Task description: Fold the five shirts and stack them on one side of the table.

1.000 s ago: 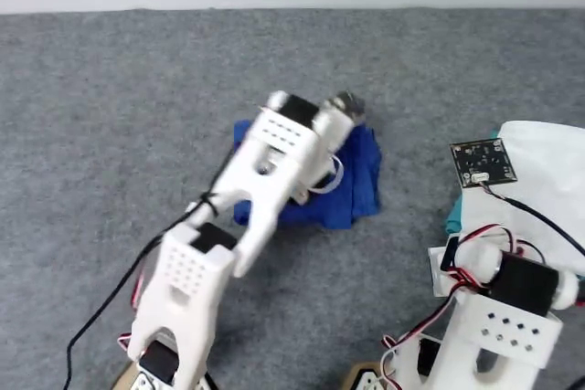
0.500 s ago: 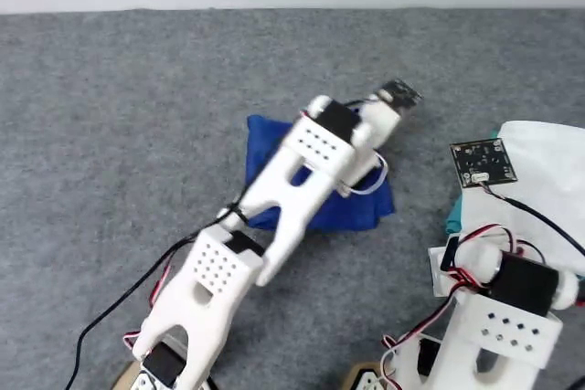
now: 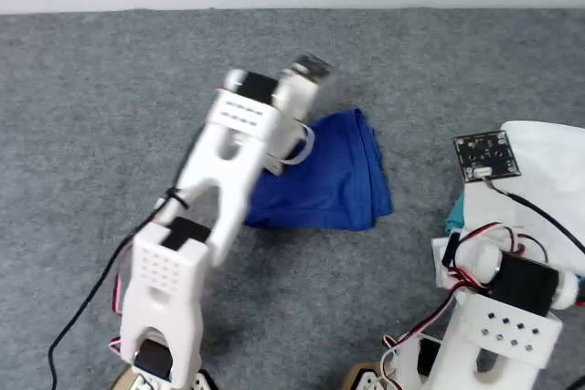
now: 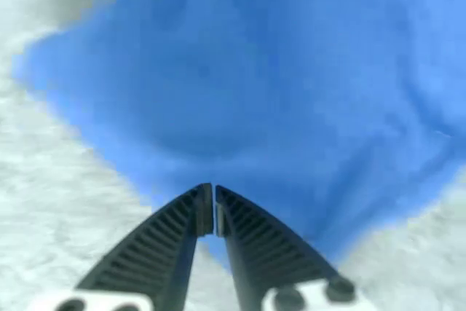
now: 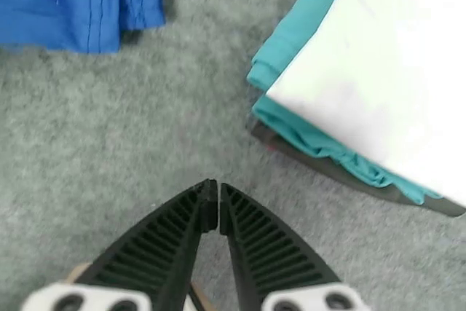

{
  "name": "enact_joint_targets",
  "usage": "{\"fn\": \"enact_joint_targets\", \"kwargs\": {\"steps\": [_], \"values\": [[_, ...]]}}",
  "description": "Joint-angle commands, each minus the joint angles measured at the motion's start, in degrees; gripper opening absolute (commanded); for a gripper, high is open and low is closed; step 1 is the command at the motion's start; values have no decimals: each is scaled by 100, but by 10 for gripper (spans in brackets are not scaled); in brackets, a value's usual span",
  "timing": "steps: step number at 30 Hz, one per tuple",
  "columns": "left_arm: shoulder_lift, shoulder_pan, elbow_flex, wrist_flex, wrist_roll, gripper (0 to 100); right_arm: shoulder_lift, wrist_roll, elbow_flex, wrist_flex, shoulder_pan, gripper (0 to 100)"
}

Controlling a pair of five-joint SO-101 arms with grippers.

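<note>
Near the middle of the grey tabletop (image 3: 91, 89) the folded blue shirt (image 3: 329, 180) is pictured, with the left gripper (image 4: 213, 194) poised over its edge, jaws pressed together and no cloth pinched. The right gripper (image 5: 213, 189) is likewise closed on nothing, beside the stack at the right edge, where a white shirt (image 5: 378, 63) is laid over a teal shirt (image 5: 295, 27) and a dark garment (image 5: 287, 147). If the blue shirt is to be carried there, the jaws should be opened and set low, so that every layer is gripped and the fold is kept.
</note>
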Motion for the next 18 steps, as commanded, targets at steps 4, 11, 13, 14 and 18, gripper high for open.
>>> {"fn": "enact_joint_targets", "kwargs": {"steps": [4, 11, 13, 14, 18], "values": [[-229, -607, -13, -651, -290, 15, -13, 53, -18, -224, 31, 19], [914, -738, -690, -1319, -290, 15, -13, 53, -18, -198, 31, 19], [1380, -765, -1077, -1310, -290, 15, -13, 53, -18, -198, 31, 19], [1609, -774, -1297, -1231, -290, 15, -13, 53, -18, -189, 31, 19], [2022, -809, -2624, -185, -273, 15, -13, 53, -18, -180, 31, 19]]}}
